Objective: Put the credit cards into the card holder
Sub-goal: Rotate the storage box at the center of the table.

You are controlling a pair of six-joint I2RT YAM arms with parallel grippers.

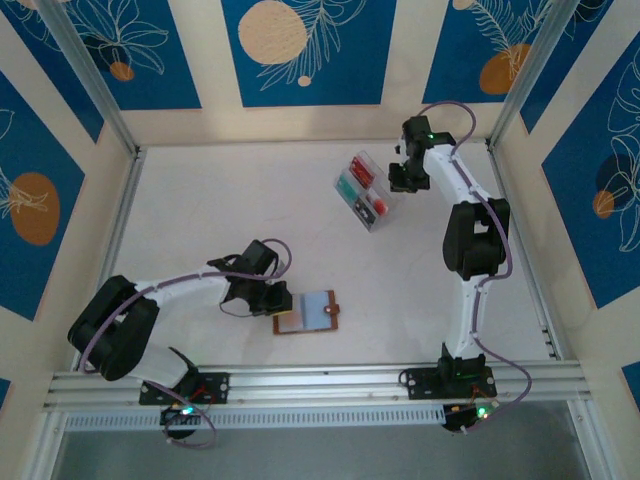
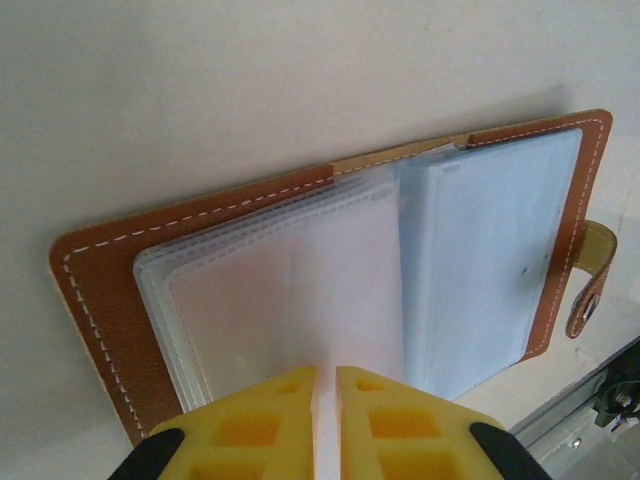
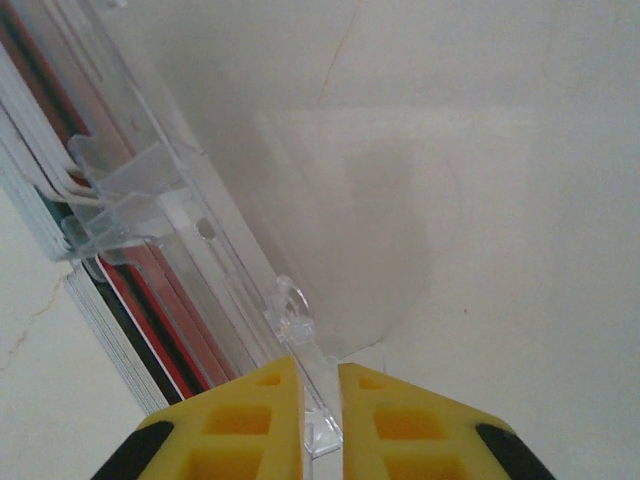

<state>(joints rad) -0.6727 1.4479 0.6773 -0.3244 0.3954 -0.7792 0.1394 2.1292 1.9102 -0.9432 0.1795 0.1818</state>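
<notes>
The brown card holder (image 1: 310,312) lies open on the table near the front, pale blue inside (image 2: 500,250), with its brown cover (image 2: 100,290) underneath. My left gripper (image 1: 278,300) is at its left edge. Its yellow jaws (image 2: 326,375) are shut on a translucent plastic sleeve (image 2: 300,280) of the card holder. The credit cards (image 1: 362,175), red and teal, stand in a clear plastic tray (image 1: 365,192) at the back right; their red and dark edges (image 3: 150,300) show through it. My right gripper (image 1: 402,180) is at the tray's right side, jaws (image 3: 320,372) closing on the tray's clear lid tab (image 3: 300,330).
The tray's clear lid (image 3: 330,220) lies open flat on the white table. The wallet's snap tab (image 2: 590,280) sticks out to the right. Frame posts and patterned walls enclose the table.
</notes>
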